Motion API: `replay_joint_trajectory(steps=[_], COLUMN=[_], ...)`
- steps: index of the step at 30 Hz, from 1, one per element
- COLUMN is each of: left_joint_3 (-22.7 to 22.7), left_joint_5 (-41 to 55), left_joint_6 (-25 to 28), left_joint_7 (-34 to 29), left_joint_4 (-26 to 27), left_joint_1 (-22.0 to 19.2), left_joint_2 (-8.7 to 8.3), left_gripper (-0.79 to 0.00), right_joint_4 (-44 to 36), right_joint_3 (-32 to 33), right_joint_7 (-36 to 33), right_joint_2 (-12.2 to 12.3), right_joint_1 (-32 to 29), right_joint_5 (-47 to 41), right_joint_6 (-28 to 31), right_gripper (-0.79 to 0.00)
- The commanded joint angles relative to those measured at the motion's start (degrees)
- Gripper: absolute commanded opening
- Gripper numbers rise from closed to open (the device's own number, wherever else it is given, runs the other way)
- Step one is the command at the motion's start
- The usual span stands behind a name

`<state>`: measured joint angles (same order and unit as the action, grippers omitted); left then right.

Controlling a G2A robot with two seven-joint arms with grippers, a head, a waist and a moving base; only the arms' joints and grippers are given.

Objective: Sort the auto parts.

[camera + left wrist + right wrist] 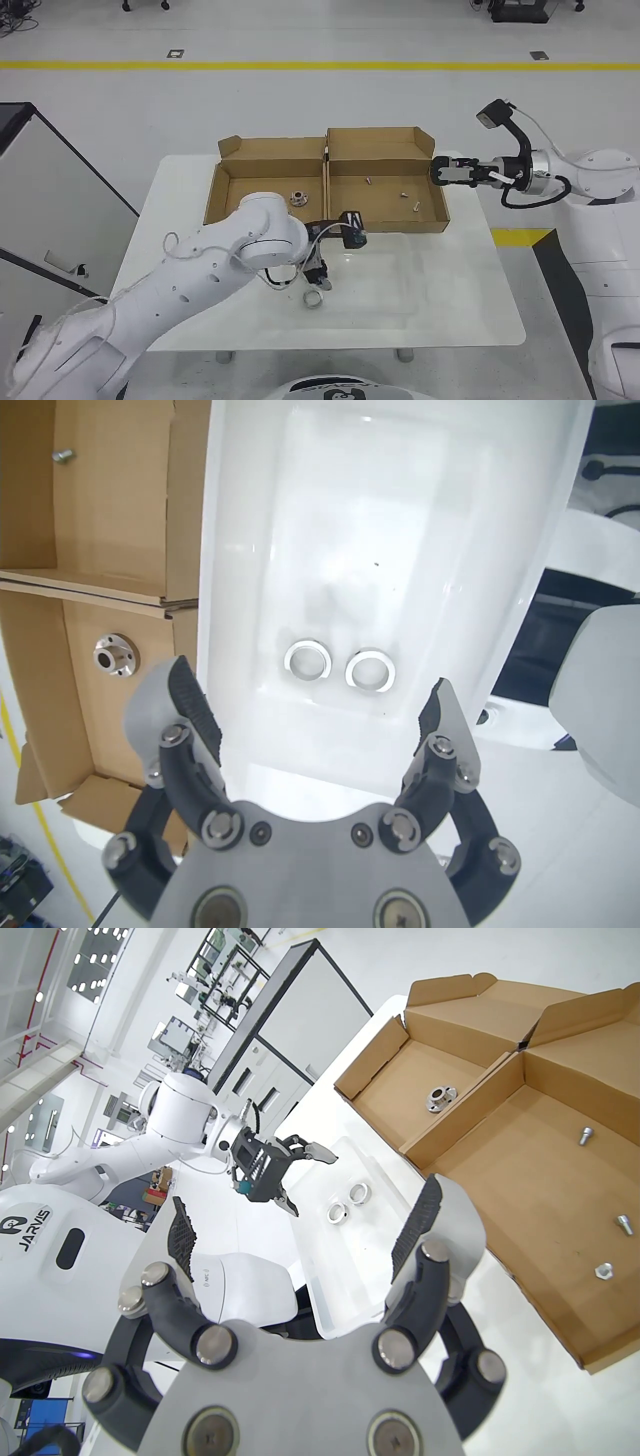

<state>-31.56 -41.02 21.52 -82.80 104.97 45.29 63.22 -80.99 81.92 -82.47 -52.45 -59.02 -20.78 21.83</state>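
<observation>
right gripper fingers spread wide | left gripper splayed just beside two rings in white tray | flanged hub in one cardboard box | two bolts, nut in adjoining box

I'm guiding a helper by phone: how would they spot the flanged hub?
On the white table stand two open cardboard boxes. The flanged hub lies alone in one. It is a shiny disc with a raised bored centre, unlike the other box's small bolts and nut or the plain rings in the white tray.

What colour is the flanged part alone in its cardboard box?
Shiny silver metal; the flanged part shows best in the left wrist view, against the brown box.
</observation>
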Motion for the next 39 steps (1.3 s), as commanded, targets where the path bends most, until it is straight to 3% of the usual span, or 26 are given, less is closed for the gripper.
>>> replay_joint_trajectory(steps=[1,9,12,18,21,32,39], left_joint_3=[3.2,12.6,15.2,19.6,21.2,21.8,21.8], left_joint_5=[0.8,4.7,5.6,6.4,6.8,4.2,3.2], left_joint_6=[-0.5,2.1,3.4,4.9,5.3,4.2,3.9], left_joint_7=[-0.5,2.1,3.4,4.9,5.4,4.3,4.0], left_joint_4=[-1.6,-6.1,-7.5,-11.2,-13.1,-18.1,-20.9], left_joint_1=[-2.5,-9.0,-10.9,-13.9,-14.8,-14.0,-13.7], left_joint_2=[0.43,1.85,2.14,2.66,3.12,5.15,6.53], left_gripper=[0.000,0.000,-0.157,-0.289,-0.305,-0.246,-0.332], right_joint_4=[0.0,0.0,0.0,0.0,0.0,0.0,0.0], right_joint_3=[0.0,0.0,0.0,0.0,0.0,0.0,0.0], right_joint_7=[0.0,0.0,0.0,0.0,0.0,0.0,0.0], right_joint_2=[0.0,0.0,0.0,0.0,0.0,0.0,0.0], right_joint_1=[0.0,0.0,0.0,0.0,0.0,0.0,0.0], right_joint_5=[0.0,0.0,0.0,0.0,0.0,0.0,0.0], right_joint_6=[0.0,0.0,0.0,0.0,0.0,0.0,0.0], right_gripper=[0.000,0.000,0.000,0.000,0.000,0.000,0.000])
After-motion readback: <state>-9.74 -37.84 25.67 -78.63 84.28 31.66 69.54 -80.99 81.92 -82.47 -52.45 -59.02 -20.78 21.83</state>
